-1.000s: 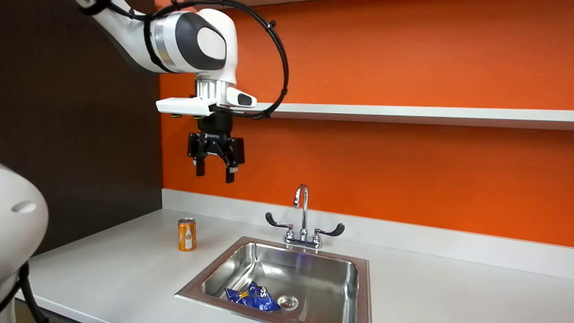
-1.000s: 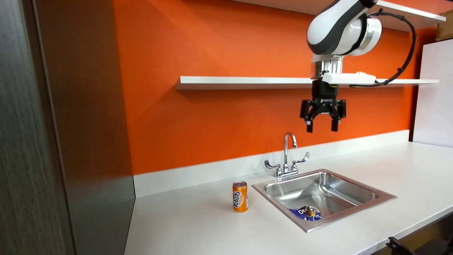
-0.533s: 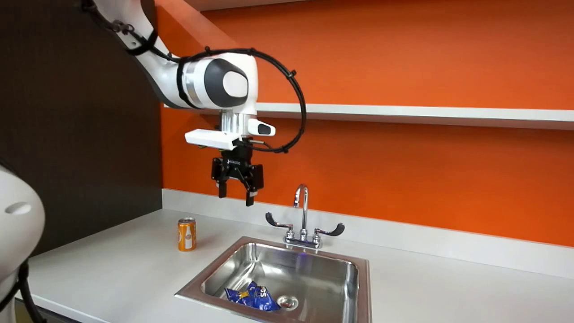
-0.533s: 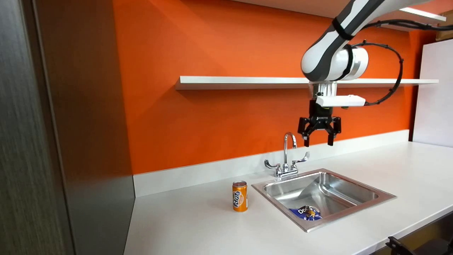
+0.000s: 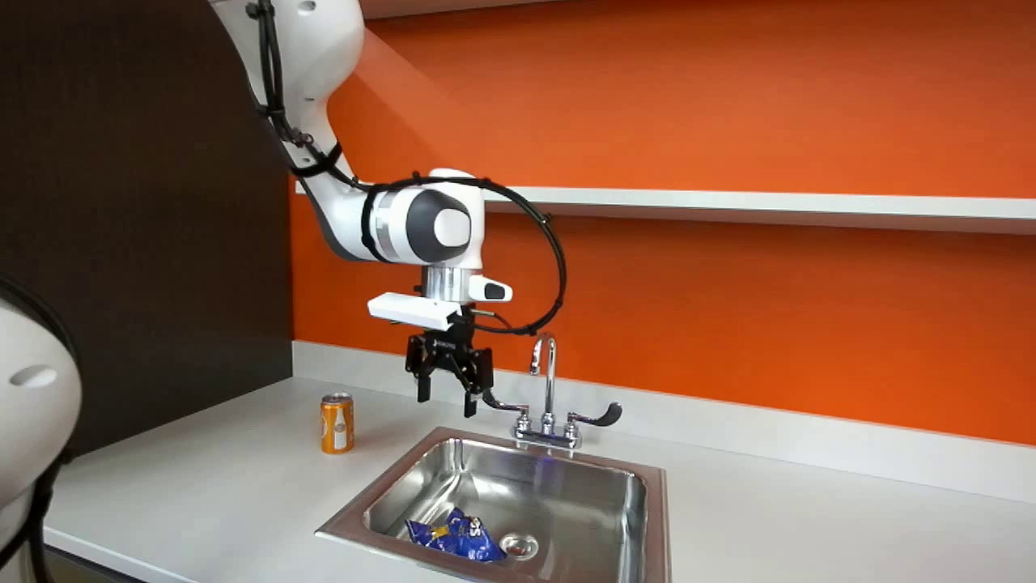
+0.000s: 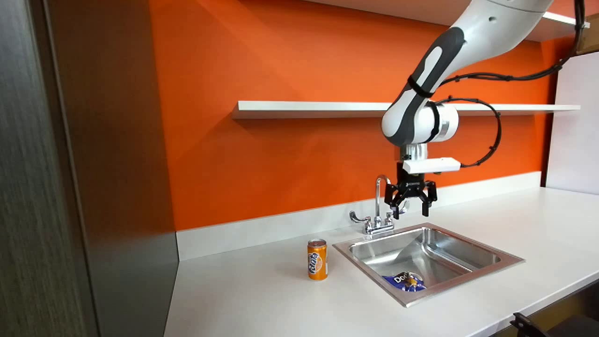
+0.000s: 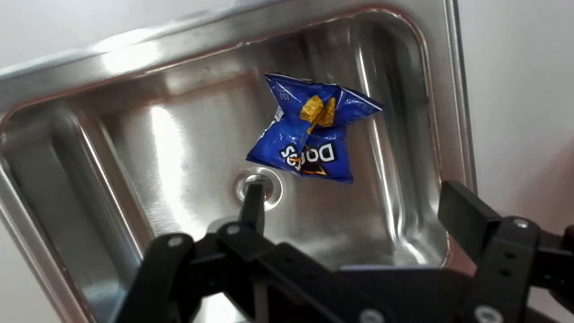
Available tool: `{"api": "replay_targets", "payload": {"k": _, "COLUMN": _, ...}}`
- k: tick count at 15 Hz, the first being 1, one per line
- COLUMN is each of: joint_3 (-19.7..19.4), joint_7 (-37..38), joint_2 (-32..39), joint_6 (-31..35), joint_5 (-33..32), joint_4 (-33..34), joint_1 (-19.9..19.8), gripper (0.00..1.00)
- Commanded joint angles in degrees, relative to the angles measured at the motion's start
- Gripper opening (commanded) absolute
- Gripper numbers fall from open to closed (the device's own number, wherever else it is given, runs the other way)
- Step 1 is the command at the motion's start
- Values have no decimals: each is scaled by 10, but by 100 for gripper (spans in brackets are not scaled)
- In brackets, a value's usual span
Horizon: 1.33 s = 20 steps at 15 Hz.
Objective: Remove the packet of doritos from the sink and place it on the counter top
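Note:
The packet of doritos (image 5: 457, 538), a crumpled blue bag, lies on the floor of the steel sink (image 5: 657, 522), beside the drain. The packet (image 6: 405, 282) and the sink (image 6: 507, 263) show in both exterior views. My gripper (image 5: 447, 397) is open and empty, pointing down, well above the sink's back part near the faucet. In the wrist view the open fingers (image 7: 352, 197) frame bare basin, and the packet (image 7: 309, 128) lies above them in the picture, not between them. The light counter top (image 5: 243, 486) surrounds the sink.
A chrome two-handled faucet (image 5: 550, 389) stands behind the sink, close to my gripper in the exterior views. An orange can (image 6: 317, 260) stands on the counter beside the sink. A white wall shelf (image 5: 728, 202) runs along the orange wall. A dark panel (image 5: 162, 243) closes one side.
My arm has come down a long way and shifted sideways toward the sink. The gripper has stayed open. The packet and the can have not moved.

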Motion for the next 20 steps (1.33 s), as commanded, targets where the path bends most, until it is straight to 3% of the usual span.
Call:
{"api": "replay_targets", "payload": {"k": 1, "joint_3": 7, "joint_7": 6, "joint_2": 66, "joint_6": 15, "joint_5": 9, "joint_4": 39, "joint_1": -3, "gripper": 100}}
{"api": "replay_targets", "payload": {"k": 12, "joint_3": 14, "joint_7": 28, "joint_2": 191, "joint_6": 53, "joint_5": 40, "joint_4": 88, "joint_1": 0, "gripper": 100}}
{"api": "replay_targets", "payload": {"k": 20, "joint_3": 6, "joint_7": 70, "joint_2": 221, "joint_6": 59, "joint_5": 35, "joint_4": 91, "joint_1": 5, "gripper": 100}}
